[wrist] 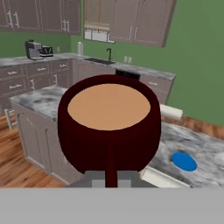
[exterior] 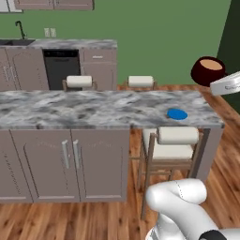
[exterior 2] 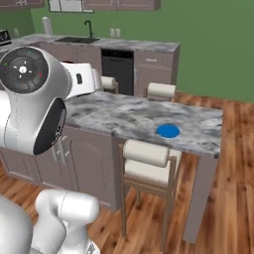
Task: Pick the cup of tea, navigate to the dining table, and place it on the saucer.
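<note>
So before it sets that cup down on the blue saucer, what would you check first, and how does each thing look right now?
1. Cup held: ok. It sits right in front of the hand camera, and in the left base view it hangs in the air at the arm's end.
2. Gripper shut on the cup: ok, though its fingertips are hidden behind it.
3. Tea level: ok, the tan surface looks flat and nothing is spilled.
4. Saucer free: ok, nothing lies on it.
5. Cup above the saucer: not ok, it is off past the table end, up and to the right.
6. Stool clear of the path: cannot tell.
</note>
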Tool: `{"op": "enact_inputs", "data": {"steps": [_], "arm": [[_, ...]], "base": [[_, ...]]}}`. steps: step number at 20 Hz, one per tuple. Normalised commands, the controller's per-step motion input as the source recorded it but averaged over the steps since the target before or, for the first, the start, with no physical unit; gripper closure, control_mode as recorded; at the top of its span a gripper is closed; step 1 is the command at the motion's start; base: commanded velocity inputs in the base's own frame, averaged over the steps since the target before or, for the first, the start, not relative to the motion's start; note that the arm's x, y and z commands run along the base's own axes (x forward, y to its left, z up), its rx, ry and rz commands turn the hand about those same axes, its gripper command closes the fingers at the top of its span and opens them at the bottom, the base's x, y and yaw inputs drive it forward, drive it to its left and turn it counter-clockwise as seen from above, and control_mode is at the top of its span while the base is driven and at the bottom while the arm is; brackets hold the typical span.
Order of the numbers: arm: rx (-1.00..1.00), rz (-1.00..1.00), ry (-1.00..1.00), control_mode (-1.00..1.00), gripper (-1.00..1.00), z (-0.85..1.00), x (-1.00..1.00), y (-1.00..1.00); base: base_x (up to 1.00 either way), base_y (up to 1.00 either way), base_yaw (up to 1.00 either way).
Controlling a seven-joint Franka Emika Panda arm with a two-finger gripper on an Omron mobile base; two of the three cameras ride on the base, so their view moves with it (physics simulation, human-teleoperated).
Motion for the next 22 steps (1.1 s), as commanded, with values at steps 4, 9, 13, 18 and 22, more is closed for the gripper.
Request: {"op": "enact_inputs", "data": {"steps": [4, 9, 13, 18, 22], "arm": [[0.0, 0.0, 0.0, 1.0, 1.0, 0.0, 0.0, 0.0], [0.0, 0.0, 0.0, 1.0, 1.0, 0.0, 0.0, 0.0], [0.0, 0.0, 0.0, 1.0, 1.0, 0.0, 0.0, 0.0], [0.0, 0.0, 0.0, 1.0, 1.0, 0.0, 0.0, 0.0], [0.0, 0.0, 0.0, 1.0, 1.0, 0.0, 0.0, 0.0]], "base": [[0.42, -0.29, 0.0], [0.43, -0.38, 0.0], [0.51, -0.54, -0.02], [0.54, -0.56, -0.12], [0.53, -0.38, -0.16]]}}
